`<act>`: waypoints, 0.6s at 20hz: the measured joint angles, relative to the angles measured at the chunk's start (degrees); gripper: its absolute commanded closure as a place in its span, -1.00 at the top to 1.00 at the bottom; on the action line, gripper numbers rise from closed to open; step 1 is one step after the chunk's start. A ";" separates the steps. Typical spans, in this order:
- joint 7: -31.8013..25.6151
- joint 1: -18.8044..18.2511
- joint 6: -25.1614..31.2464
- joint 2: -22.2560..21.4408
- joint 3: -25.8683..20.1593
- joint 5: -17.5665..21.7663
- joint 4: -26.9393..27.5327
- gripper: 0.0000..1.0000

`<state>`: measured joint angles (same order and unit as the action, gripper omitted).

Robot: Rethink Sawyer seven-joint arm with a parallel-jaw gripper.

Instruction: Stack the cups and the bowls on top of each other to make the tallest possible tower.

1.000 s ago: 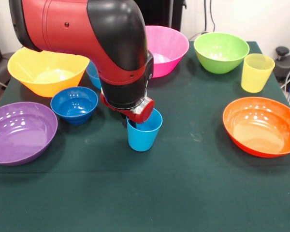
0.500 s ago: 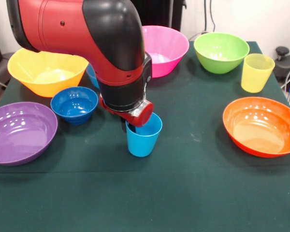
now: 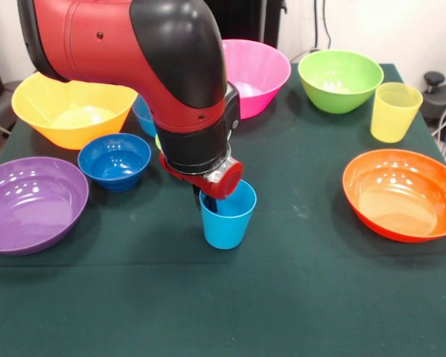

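Front view: arm (image 3: 156, 67) comes down from the top of the picture and covers the middle of the desk (image 3: 282, 297). The tool (image 3: 210, 201) sits at the rim of the light blue cup (image 3: 226, 217), on the cup's left side as pictured, one dark finger reaching down into the cup mouth. The tool is closed on the rim and has hold of it. The cup stands upright on the desk, directly below the tool. Left of the tool: dark blue bowl (image 3: 114, 160), nearby; purple bowl (image 3: 31, 202) further out, at the desk edge; yellow-orange bowl (image 3: 72, 109) behind those two. Behind the arm: pink bowl (image 3: 256, 74); a light blue bowl (image 3: 142, 113) shows only as a sliver at the arm's left edge, with a trace of lime green just below it. Right of the tool, well apart: green bowl (image 3: 340, 79), yellow cup (image 3: 394, 111), orange bowl (image 3: 401, 193). Nothing is stacked.
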<state>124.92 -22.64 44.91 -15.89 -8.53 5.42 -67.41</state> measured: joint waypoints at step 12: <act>0.00 0.00 -0.93 -0.18 -0.04 -1.66 -1.35 -1.00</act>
<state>124.92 -22.64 43.98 -16.07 -8.57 3.76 -68.76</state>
